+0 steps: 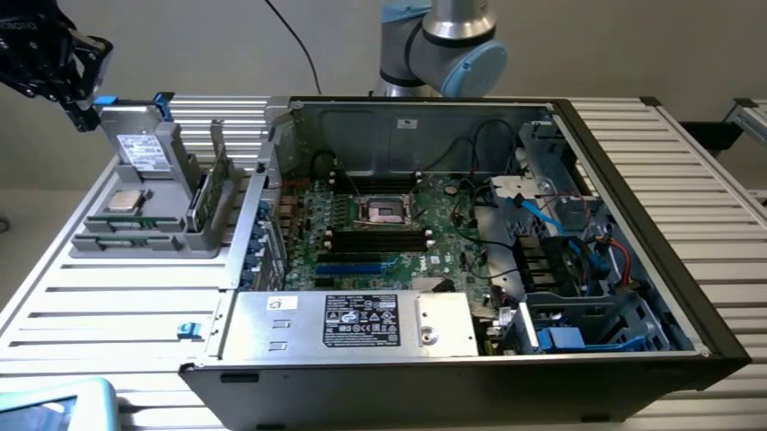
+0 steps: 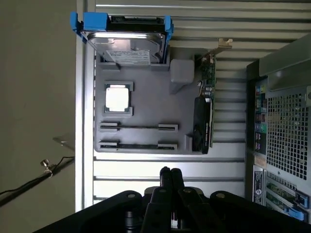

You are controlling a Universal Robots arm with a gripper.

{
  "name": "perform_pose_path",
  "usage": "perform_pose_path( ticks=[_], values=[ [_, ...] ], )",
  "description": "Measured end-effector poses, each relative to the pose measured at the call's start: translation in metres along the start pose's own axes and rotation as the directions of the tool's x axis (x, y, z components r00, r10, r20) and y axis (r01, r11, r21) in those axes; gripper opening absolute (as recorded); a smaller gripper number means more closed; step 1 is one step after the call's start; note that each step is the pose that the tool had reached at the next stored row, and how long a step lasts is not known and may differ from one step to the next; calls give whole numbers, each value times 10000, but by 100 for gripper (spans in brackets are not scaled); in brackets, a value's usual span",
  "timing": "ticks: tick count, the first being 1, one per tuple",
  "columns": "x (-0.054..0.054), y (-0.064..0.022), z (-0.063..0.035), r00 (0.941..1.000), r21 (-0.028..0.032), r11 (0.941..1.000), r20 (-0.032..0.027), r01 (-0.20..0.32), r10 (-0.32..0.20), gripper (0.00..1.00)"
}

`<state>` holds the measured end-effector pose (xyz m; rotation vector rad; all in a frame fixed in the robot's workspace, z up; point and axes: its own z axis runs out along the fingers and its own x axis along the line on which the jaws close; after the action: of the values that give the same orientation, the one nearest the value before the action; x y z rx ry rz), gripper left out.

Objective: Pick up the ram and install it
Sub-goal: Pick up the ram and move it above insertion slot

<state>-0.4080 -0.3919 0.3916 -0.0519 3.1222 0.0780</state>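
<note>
While the gripper (image 2: 170,175) hangs pinched empty | slatted table (image 1: 108,305), beige wall (image 1: 180,45) | ram (image 2: 138,145) seemingly in grey tray (image 2: 146,104)

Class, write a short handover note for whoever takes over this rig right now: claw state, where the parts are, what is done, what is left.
Claw: shut, empty, hovering above the grey plastic holder tray.
Ram: slim green circuit-board stick on edge in a tray slot, near the square silver processor chip; not gripped.
Black memory slots on the green motherboard in the open computer case look empty.
Done: nothing visible. Left: the pick-up and the install.
</note>
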Motion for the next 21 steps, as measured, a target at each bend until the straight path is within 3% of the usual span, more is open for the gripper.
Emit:
perform_pose_path(
  ticks=[4, 7, 10, 15, 21],
  values=[
    [0, 0, 0, 9975, -20, 9975, -34, 706, -706, 11],
    [0, 0, 0, 9966, -25, 9966, -40, 829, -829, 11],
    [0, 0, 0, 9912, -47, 9912, -62, 1322, -1322, 11],
    [0, 0, 0, 9751, -87, 9751, -100, 2216, -2217, 11],
    [0, 0, 0, 9450, -139, 9450, -141, 3267, -3269, 11]
  ],
)
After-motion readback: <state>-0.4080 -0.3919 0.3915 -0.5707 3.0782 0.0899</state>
